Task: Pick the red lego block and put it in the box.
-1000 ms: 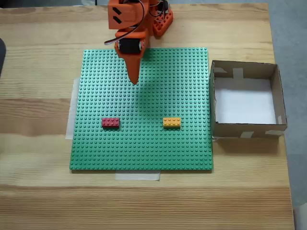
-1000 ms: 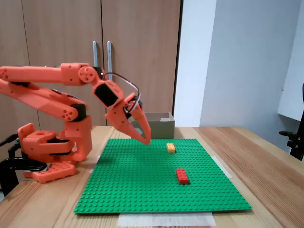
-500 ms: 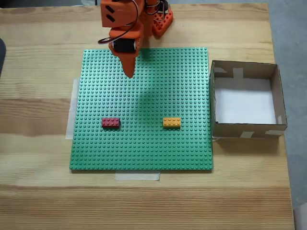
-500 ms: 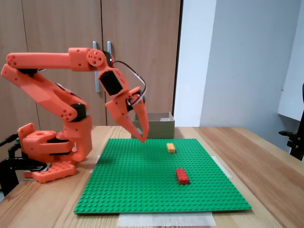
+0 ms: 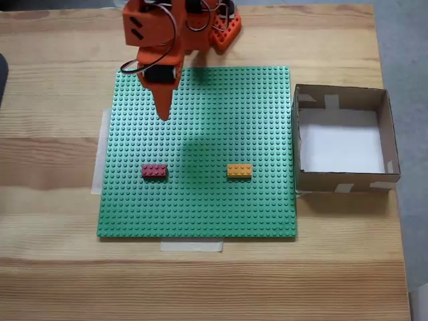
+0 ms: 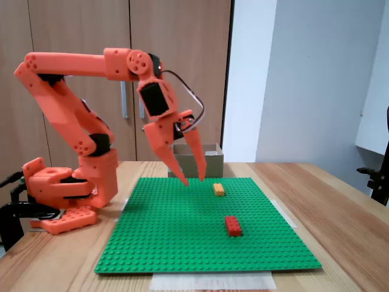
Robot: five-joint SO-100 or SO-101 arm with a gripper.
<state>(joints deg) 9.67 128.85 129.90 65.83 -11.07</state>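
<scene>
The wooden counter (image 5: 53, 267) carries everything, and the orange arm (image 6: 67, 121) rises from its base at the far edge in the top-down fixed view. Under the pincer (image 6: 193, 180) spreads the green baseplate (image 5: 197, 200), taped down flat. The box (image 5: 342, 184) stands off to the pincer's right in the top-down fixed view, just beside the baseplate edge, open-topped with a white bottom and nothing visible inside. In the side-on fixed view the pincer's two fingers stand spread apart, tips pointing down and hanging above the baseplate, holding nothing.

The red lego block (image 5: 154, 171) sits on the baseplate nearer the camera than the pincer (image 5: 162, 115) in the top-down fixed view, roughly in line with its tip, well apart from it. The orange-yellow brick (image 5: 239, 171) lies in the same row, farther to the right, toward the box.

The step in hand looks like the approach. To do it well, the pincer should reach forward until it is straight above the red block, keep the fingers spread, turn so they straddle the brick's long sides, and descend square. The brick may be pressed onto the studs, so a firm grip and a straight upward pull would likely serve best.
</scene>
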